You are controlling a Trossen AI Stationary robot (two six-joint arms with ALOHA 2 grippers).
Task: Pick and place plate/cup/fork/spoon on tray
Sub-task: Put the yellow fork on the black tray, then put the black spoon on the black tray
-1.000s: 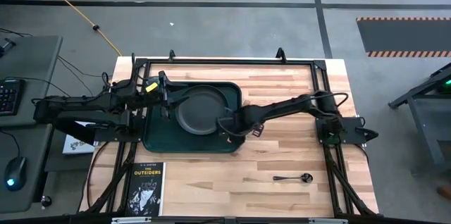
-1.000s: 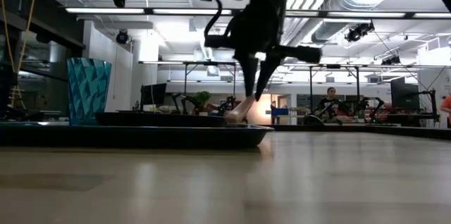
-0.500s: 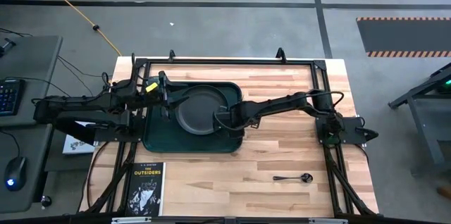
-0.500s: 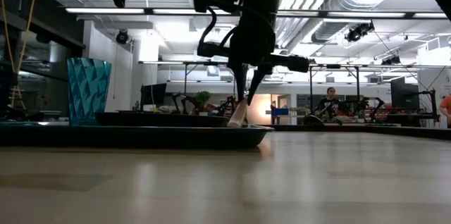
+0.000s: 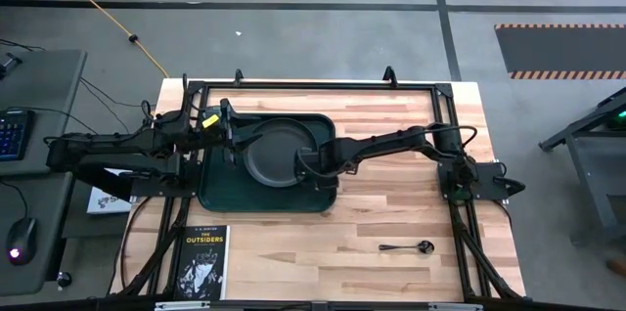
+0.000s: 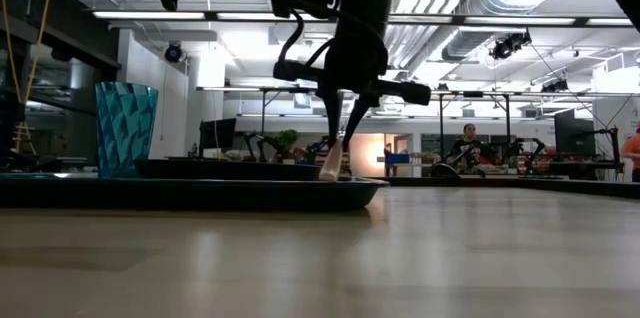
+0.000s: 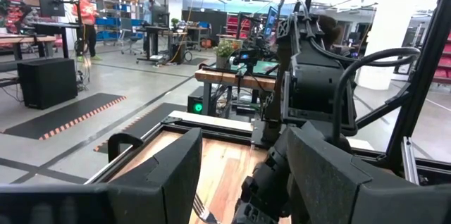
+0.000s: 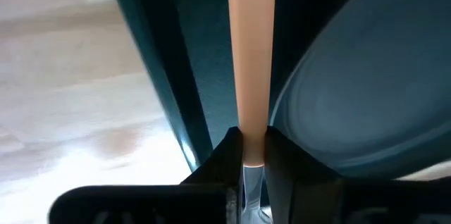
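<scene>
Fork [image 8: 250, 62] now lowered beside plate [image 5: 274, 152] on tray [image 5: 217, 189], cup [image 6: 125, 128] too.

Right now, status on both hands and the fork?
Right hand shut on fork, over tray beside plate. Left hand waiting at tray's left. Spoon on table.

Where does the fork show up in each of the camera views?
High view: hidden under the right gripper, at the plate's right edge.
Low view: fork centre, tan handle hanging onto the tray.
Left wrist view: tines at bottom centre.
Right wrist view: handle upright, centre, clamped.
Shared landmark: the table.
</scene>
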